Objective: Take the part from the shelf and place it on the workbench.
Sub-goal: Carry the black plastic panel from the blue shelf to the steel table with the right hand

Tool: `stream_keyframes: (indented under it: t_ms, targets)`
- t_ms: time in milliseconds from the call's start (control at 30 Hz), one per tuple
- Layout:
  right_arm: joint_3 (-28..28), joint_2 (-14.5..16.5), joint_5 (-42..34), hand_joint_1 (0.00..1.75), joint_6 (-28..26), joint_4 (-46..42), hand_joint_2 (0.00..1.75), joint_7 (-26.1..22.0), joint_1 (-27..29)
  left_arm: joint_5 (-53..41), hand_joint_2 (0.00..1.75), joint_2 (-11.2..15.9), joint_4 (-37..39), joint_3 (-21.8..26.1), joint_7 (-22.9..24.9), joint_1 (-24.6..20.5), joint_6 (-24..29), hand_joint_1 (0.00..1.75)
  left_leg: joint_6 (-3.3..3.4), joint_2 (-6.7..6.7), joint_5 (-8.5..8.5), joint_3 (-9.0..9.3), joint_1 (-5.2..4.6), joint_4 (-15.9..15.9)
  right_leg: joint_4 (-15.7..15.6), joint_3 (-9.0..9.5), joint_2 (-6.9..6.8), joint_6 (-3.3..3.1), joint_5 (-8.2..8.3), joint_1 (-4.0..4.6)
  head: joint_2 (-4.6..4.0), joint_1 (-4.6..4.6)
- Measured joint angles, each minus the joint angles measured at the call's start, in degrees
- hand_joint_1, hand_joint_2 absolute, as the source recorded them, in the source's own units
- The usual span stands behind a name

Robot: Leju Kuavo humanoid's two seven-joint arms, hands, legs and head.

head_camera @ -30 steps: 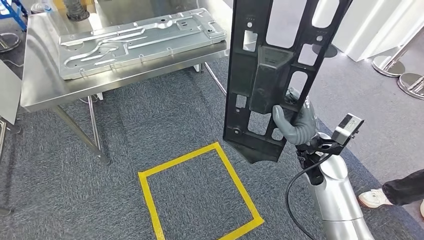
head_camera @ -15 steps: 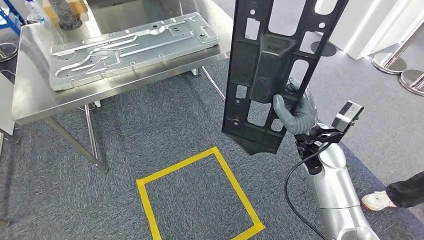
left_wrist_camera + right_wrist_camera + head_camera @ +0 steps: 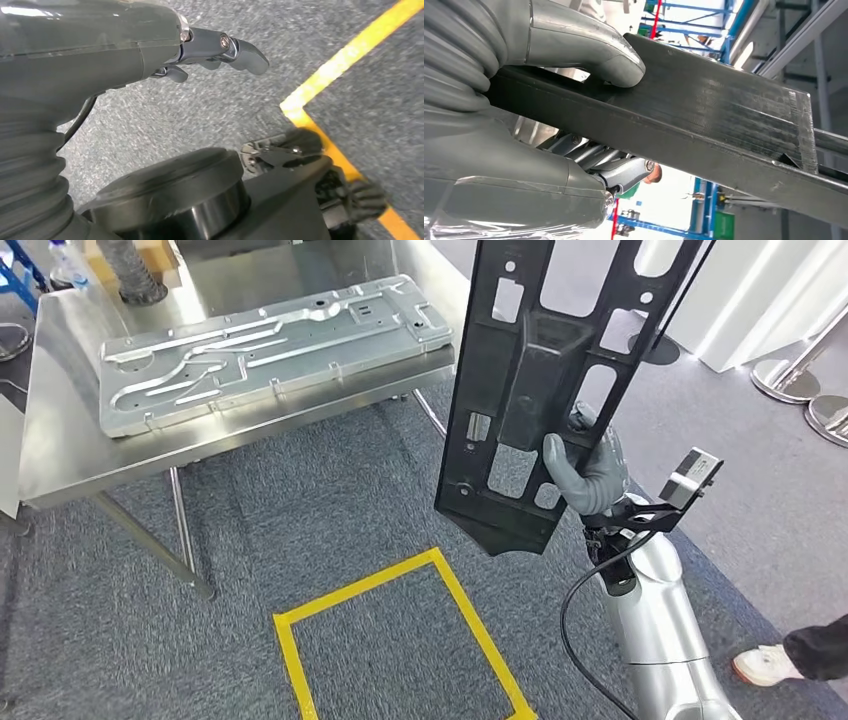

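A long black plastic part [image 3: 545, 380] with several cut-outs stands upright in the air at the right of the head view. My right hand [image 3: 590, 475] grips its right edge from behind, thumb across the front. In the right wrist view the thumb [image 3: 589, 50] presses on the part's dark rim [image 3: 704, 125], with the fingers underneath. The steel workbench [image 3: 60, 440] stands at the upper left, some way from the part. My left hand [image 3: 150, 50] hangs over the carpet, fingers apart, holding nothing.
A grey stamped metal plate [image 3: 270, 345] covers much of the workbench top, with a ribbed hose [image 3: 130, 275] behind it. A yellow tape square [image 3: 400, 640] marks the carpet. A person's shoe [image 3: 765, 665] is at the lower right. Chrome stanchion bases [image 3: 790, 380] stand at the right.
The whole picture has shifted a little, so the camera has moved. The right hand keeps its hold on the black part, now slightly higher in view. The person's shoe has stayed in place.
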Motion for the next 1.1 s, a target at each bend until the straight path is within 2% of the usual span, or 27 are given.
stream_keyframes:
  t_ms: [33, 67, 100, 167, 200, 267, 300, 333, 367, 400, 433, 467, 533, 567, 600, 667, 733, 800, 867, 900, 933, 967, 1000, 1033, 1067, 1100]
  targets:
    - [-0.03, 0.02, -0.01, 1.45, 0.01, 0.08, 1.75, 0.04, 0.02, 0.01, 1.75, 0.0, 0.0, -0.01, 0.02, 0.01, -0.03, 0.0, -0.25, -0.04, -0.85, 0.79, -0.05, 0.02, -3.09, 0.61, -0.1, -0.26, 2.55, 0.04, 0.0, 0.02]
    - [-0.07, 0.06, -0.03, 1.45, 0.02, 0.16, 1.75, 0.1, 0.05, 0.01, 1.75, 0.0, 0.0, -0.01, 0.06, -0.01, -0.05, 0.0, -0.57, -0.05, -1.66, 1.32, -0.1, -0.05, -5.02, 1.03, -0.11, -0.66, 4.35, 0.24, 0.0, 0.01]
    - [-0.14, 0.1, -0.04, 1.45, 0.04, 0.24, 1.75, 0.18, 0.05, 0.01, 1.75, 0.0, 0.0, -0.01, 0.1, -0.04, -0.06, 0.0, -0.91, -0.05, -2.19, 1.81, -0.1, -0.02, -5.78, 1.19, -0.05, -1.22, 4.98, 0.43, 0.0, 0.02]
    - [-0.28, 0.16, -0.07, 1.45, 0.17, 0.22, 1.75, 0.26, -0.33, 0.02, 1.75, -0.04, 0.0, -0.02, 0.16, -0.22, -0.05, 0.0, -1.54, -0.02, -2.14, 1.98, 0.08, 0.91, -5.75, 2.04, 0.33, -2.35, 4.07, 0.66, 0.0, 0.02]
    - [-0.35, 0.1, -0.1, 1.45, 0.27, 0.16, 1.75, 0.27, -0.64, 0.03, 1.75, -0.08, 0.01, -0.02, 0.15, -0.3, -0.06, 0.0, -1.81, 0.01, -1.4, 1.24, 0.21, 3.04, -5.89, 2.76, 0.47, -2.79, 3.55, 0.57, 0.0, 0.03]
    - [-0.42, -0.03, -0.21, 1.45, 0.51, 0.03, 1.75, 0.22, -1.14, 0.08, 1.75, -0.19, 0.01, -0.02, 0.14, -0.39, -0.1, 0.0, -2.28, 0.05, -0.6, -2.97, 0.43, 10.12, -6.11, 4.5, 0.61, -3.42, 2.4, 0.49, 0.0, 0.02]
    - [-0.43, -0.1, -0.27, 1.45, 0.6, 0.01, 1.75, 0.22, -1.23, 0.15, 1.75, -0.24, 0.02, -0.02, 0.08, -0.44, -0.14, 0.0, -2.44, 0.06, -1.38, -5.7, 0.5, 13.92, -6.17, 5.35, 0.63, -3.58, 1.72, 0.51, 0.0, 0.02]
    - [-0.43, -0.1, -0.31, 1.45, 0.65, 0.04, 1.75, 0.23, -1.25, 0.22, 1.75, -0.29, 0.01, -0.01, 0.02, -0.56, -0.16, 0.0, -2.5, 0.06, -3.29, -8.33, 0.55, 16.83, -6.21, 6.19, 0.67, -3.67, 1.02, 0.53, 0.0, 0.02]
    - [-0.43, -0.1, -0.35, 1.45, 0.68, 0.08, 1.75, 0.27, -1.25, 0.29, 1.75, -0.32, 0.01, -0.01, -0.04, -0.73, -0.17, 0.0, -2.44, 0.05, -5.44, -10.49, 0.52, 18.46, -6.23, 7.12, 0.71, -3.73, 0.28, 0.55, 0.0, 0.02]
    - [-0.43, -0.1, -0.39, 1.45, 0.67, 0.13, 1.75, 0.3, -1.25, 0.32, 1.75, -0.35, 0.01, -0.01, -0.09, -0.9, -0.18, 0.0, -2.25, 0.05, -6.98, -11.96, 0.43, 18.61, -6.26, 8.13, 0.72, -3.77, -0.48, 0.56, 0.0, 0.02]
    - [-0.43, -0.1, -0.43, 1.45, 0.67, 0.2, 1.75, 0.3, -1.29, 0.32, 1.75, -0.37, 0.0, -0.01, -0.09, -1.02, -0.18, 0.0, -1.9, 0.05, -7.12, -12.71, 0.24, 17.25, -6.29, 9.16, 0.73, -3.8, -1.23, 0.59, 0.0, 0.02]
    - [-0.43, -0.1, -0.49, 1.45, 0.67, 0.27, 1.75, 0.3, -1.34, 0.32, 1.75, -0.37, 0.0, -0.01, -0.09, -1.06, -0.18, 0.0, -1.35, 0.07, -5.25, -12.76, -0.09, 14.4, -6.35, 10.14, 0.73, -3.81, -1.91, 0.61, 0.0, 0.02]
    - [-0.43, -0.11, -0.59, 1.45, 0.68, 0.52, 1.75, 0.28, -1.27, 0.32, 1.75, -0.24, 0.0, -0.01, -0.09, -0.9, -0.16, 0.0, 0.29, 0.17, 1.95, -11.88, -1.28, 7.05, -6.64, 11.66, 0.83, -3.66, -2.99, 0.59, 0.0, 0.02]
    - [-0.43, -0.12, -0.65, 1.45, 0.68, 0.68, 1.75, 0.26, -1.16, 0.35, 1.75, -0.13, 0.0, 0.0, -0.12, -0.81, -0.15, 0.0, 1.07, -0.1, 4.77, -11.3, -1.86, 4.21, -6.91, 12.2, 0.93, -3.46, -3.4, 0.59, 0.0, 0.02]
    - [-0.42, -0.12, -0.69, 1.45, 0.68, 0.82, 1.75, 0.26, -1.03, 0.37, 1.75, -0.03, 0.0, 0.01, -0.14, -0.75, -0.14, 0.0, 1.67, -0.34, 6.53, -10.8, -2.25, 2.3, -7.05, 12.7, 1.02, -3.24, -3.54, 0.65, 0.0, 0.02]
    - [-0.42, -0.08, -0.81, 1.45, 0.68, 0.92, 1.75, 0.18, -0.95, 0.38, 1.75, 0.0, 0.0, 0.01, -0.16, -0.73, -0.13, 0.0, 2.17, -0.84, 7.45, -9.41, -2.22, 0.51, -6.92, 13.4, 1.09, -2.76, -3.34, 0.95, 0.0, 0.02]
    - [-0.46, -0.01, -0.98, 1.45, 0.68, 0.74, 1.75, 0.05, -1.11, 0.34, 1.75, -0.07, 0.0, 0.0, -0.12, -0.6, -0.07, 0.0, 2.0, -0.49, 8.12, -7.59, -1.73, -0.89, -5.06, 12.97, 0.88, -2.32, -3.58, 1.13, 0.0, 0.02]
    - [-0.56, 0.02, -1.11, 1.45, 0.68, 0.6, 1.75, -0.09, -1.21, 0.32, 1.75, -0.11, 0.0, 0.01, -0.09, -0.47, 0.01, 0.0, 1.59, -0.14, 7.75, -6.21, -1.35, -1.57, 0.04, 9.79, 0.67, -1.74, -5.59, 0.96, 0.0, 0.03]
    - [-0.63, 0.03, -1.17, 1.45, 0.68, 0.6, 1.75, -0.18, -0.85, 0.32, 1.75, -0.14, 0.0, 0.0, -0.09, -0.39, 0.02, 0.0, 1.29, -0.1, 6.84, -5.4, -1.06, -1.59, 5.69, 5.07, 0.61, -0.97, -8.23, 0.57, 0.0, 0.03]
    - [-0.66, 0.03, -1.17, 1.45, 0.68, 0.6, 1.75, -0.18, -0.52, 0.33, 1.75, -0.15, 0.0, 0.0, -0.08, -0.32, 0.01, 0.0, 1.05, -0.14, 6.27, -4.9, -0.87, -1.55, 6.71, 3.44, 0.58, -0.51, -8.76, 0.28, 0.0, 0.02]
    - [-0.69, 0.03, -1.19, 1.45, 0.67, 0.6, 1.75, -0.18, -0.24, 0.33, 1.75, -0.15, 0.0, 0.01, -0.06, -0.22, 0.01, 0.0, 0.78, -0.18, 5.66, -4.27, -0.65, -1.47, 5.81, 2.76, 0.55, 0.04, -8.13, -0.08, 0.0, 0.02]
    - [-0.73, 0.03, -1.2, 1.45, 0.65, 0.6, 1.75, -0.19, -0.06, 0.32, 1.75, -0.15, 0.0, 0.01, -0.04, -0.13, 0.0, 0.0, 0.45, -0.22, 4.94, -3.53, -0.4, -1.3, 3.11, 3.0, 0.51, 0.67, -6.22, -0.53, 0.0, 0.02]
    - [-0.78, 0.03, -1.24, 1.45, 0.63, 0.61, 1.75, -0.19, 0.1, 0.32, 1.75, -0.13, 0.0, 0.02, -0.01, -0.02, -0.01, 0.0, 0.03, -0.23, 4.1, -2.95, -0.23, -1.07, -0.56, 3.74, 0.4, 1.33, -3.09, -1.05, 0.0, 0.03]
    - [-0.85, 0.03, -1.32, 1.45, 0.6, 0.64, 1.75, -0.21, 0.28, 0.31, 1.75, -0.08, 0.0, 0.01, 0.02, 0.03, 0.0, 0.0, -0.42, -0.25, 3.25, -2.38, -0.09, -0.66, -3.65, 4.29, 0.22, 1.63, -0.39, -1.34, 0.0, 0.03]
    - [-0.91, 0.04, -1.43, 1.45, 0.58, 0.62, 1.75, -0.23, 0.57, 0.31, 1.75, -0.03, 0.0, 0.01, 0.04, 0.04, 0.0, 0.0, -0.89, -0.28, 2.52, -2.08, -0.05, -0.34, -5.68, 4.62, 0.04, 1.28, 1.57, -1.34, 0.0, 0.02]
    - [-1.01, 0.06, -1.54, 1.45, 0.51, 0.47, 1.75, -0.22, 0.98, 0.31, 1.75, 0.01, 0.0, 0.01, 0.06, 0.01, -0.01, 0.0, -1.36, -0.27, 1.92, -1.93, -0.05, -0.11, -6.47, 4.6, -0.07, 0.54, 2.66, -1.21, 0.0, 0.02]
